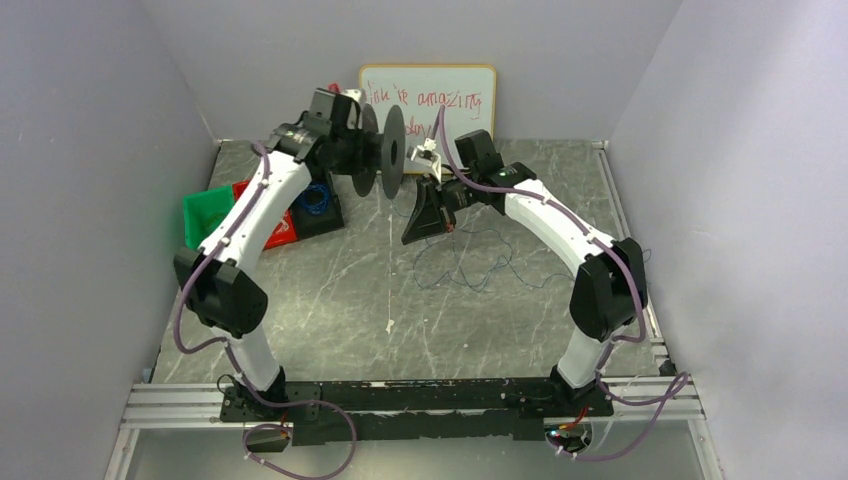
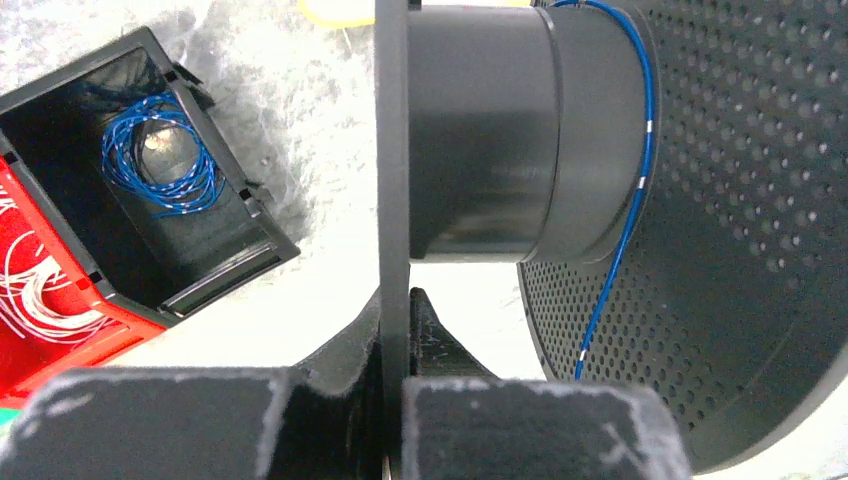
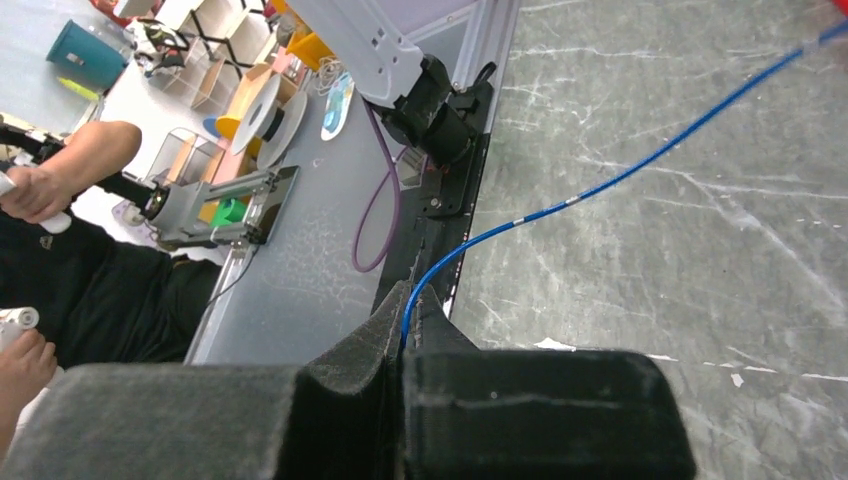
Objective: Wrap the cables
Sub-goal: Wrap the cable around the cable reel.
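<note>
Two arms meet at the back of the marbled table [image 1: 330, 300] in the top view. Left gripper [image 1: 352, 150] is up at a black spool [image 1: 378, 150] held on edge, flanges upright. Right gripper [image 1: 420, 230] hangs just right of the spool and lower, held nearly level. Thin blue cable [image 1: 470, 265] lies in loose squiggles on the table near the right gripper. Green bin [image 1: 205, 215], red bin [image 1: 283, 228] and black bin [image 1: 325, 205] sit together under the left forearm. Whiteboard [image 1: 445, 100] with red writing leans on the back wall.

Left wrist view: left gripper [image 2: 393, 345] is clamped on the thin edge of the near flange, one finger on each face. Spool hub [image 2: 480, 130] is bare except for one turn of blue cable [image 2: 645, 130] lying where the hub meets the perforated far flange [image 2: 720, 250]; the strand then drops down across that flange. Black bin [image 2: 215, 270] holds a small coil [image 2: 155, 155] of the same blue wire. Red bin [image 2: 40, 345] beside it holds white wire.

Right wrist view: right gripper [image 3: 403, 325] is pinched closed on the blue cable [image 3: 600, 185], which leaves the fingertips and runs in a slight sag to the upper right corner, above the tabletop. Person [image 3: 90, 290] sits beyond the table edge, hands visible
</note>
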`<state>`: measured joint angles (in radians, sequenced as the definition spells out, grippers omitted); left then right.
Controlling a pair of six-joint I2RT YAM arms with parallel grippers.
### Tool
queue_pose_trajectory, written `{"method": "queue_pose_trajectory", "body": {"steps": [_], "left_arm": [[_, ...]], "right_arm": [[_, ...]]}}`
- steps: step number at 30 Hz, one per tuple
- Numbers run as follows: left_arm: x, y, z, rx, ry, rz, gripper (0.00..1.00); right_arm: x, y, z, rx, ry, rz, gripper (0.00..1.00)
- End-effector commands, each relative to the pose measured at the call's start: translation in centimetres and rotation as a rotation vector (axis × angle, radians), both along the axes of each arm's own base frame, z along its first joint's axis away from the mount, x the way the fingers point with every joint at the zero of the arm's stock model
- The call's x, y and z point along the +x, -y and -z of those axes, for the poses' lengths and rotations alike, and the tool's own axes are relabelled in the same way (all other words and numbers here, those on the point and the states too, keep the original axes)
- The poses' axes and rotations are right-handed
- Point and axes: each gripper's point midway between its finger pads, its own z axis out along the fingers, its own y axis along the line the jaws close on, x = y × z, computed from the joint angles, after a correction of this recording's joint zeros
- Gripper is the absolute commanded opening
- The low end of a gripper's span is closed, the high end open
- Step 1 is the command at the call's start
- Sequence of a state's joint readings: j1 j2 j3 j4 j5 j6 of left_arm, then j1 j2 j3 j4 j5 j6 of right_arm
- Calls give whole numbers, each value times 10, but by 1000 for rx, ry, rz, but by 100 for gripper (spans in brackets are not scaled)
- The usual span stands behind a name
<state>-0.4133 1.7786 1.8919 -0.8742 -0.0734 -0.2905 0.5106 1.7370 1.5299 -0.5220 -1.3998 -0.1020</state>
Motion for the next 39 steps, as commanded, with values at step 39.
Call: {"method": "queue_pose_trajectory", "body": {"steps": [39], "left_arm": [[-107, -42, -116, -168, 292, 568, 2]], "right_arm": [[122, 107, 102, -198, -158, 383, 0]]}}
